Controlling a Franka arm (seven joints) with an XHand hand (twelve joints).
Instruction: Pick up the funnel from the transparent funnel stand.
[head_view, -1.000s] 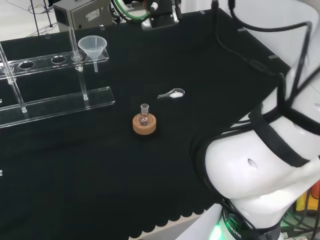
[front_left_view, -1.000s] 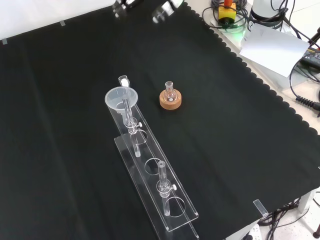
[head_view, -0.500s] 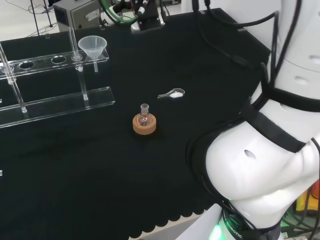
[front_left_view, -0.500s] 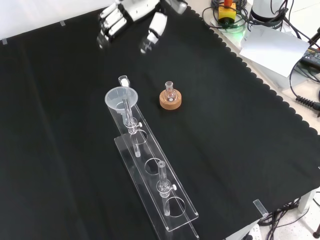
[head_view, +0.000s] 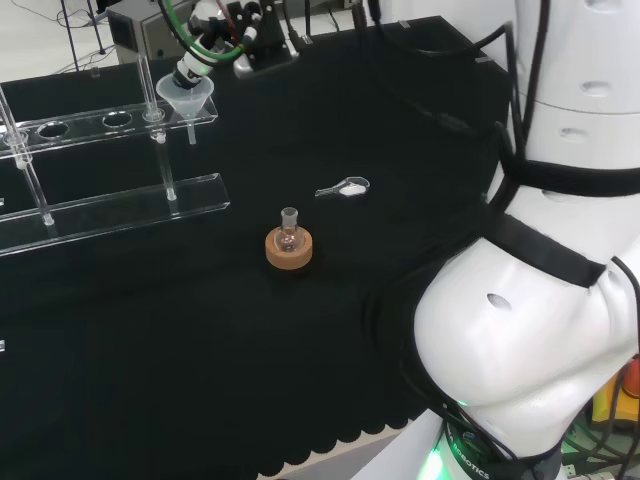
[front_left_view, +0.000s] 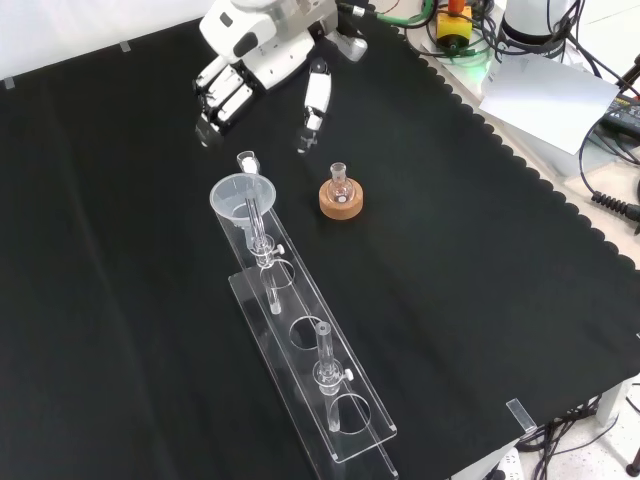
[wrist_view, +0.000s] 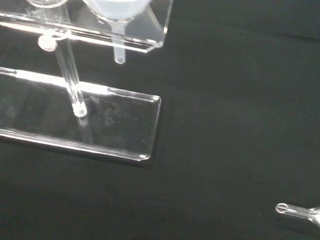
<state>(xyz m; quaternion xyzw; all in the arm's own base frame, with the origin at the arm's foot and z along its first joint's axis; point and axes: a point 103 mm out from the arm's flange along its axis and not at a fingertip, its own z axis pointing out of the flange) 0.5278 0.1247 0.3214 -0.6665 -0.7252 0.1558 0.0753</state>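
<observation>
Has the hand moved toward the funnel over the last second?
Yes. In the front view the hand has come down from the top edge toward the funnel, which sits unmoved in its stand.

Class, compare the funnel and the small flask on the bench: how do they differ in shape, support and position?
The funnel is a wide open cone with a thin stem; the flask is a small round bulb with a narrow neck. The funnel hangs in a hole of the clear stand, raised above the cloth; the flask sits low in a cork ring on the cloth. In the front view the funnel is left of the flask. Both are see-through and upright.
</observation>
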